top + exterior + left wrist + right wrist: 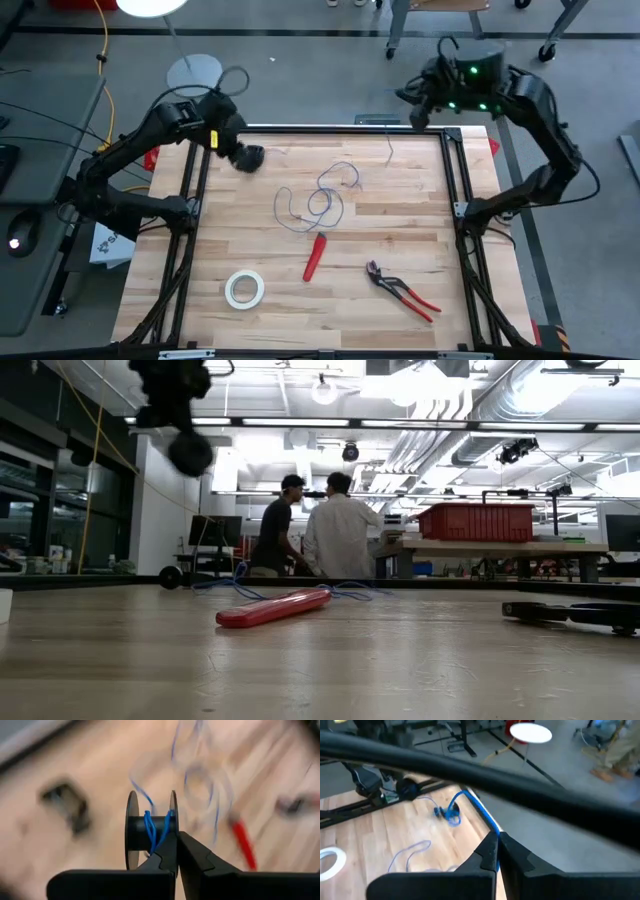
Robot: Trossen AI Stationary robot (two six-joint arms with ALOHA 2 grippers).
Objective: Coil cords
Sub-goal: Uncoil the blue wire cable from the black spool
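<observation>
Left arm holding spool above a loose tangle of wire

The left gripper (177,851) is pinching the small black round spool (249,156) near the table's far left, the thin blue-violet wire (322,198) sprawling toward centre; the right gripper (497,851) is clamping the wire's far end at the far-right corner

Left wrist view: worktop bkgd blurred, red-handled tool (242,840) smeared; thin blue-violet wire (202,790) loops faint, ends untraceable.
</observation>
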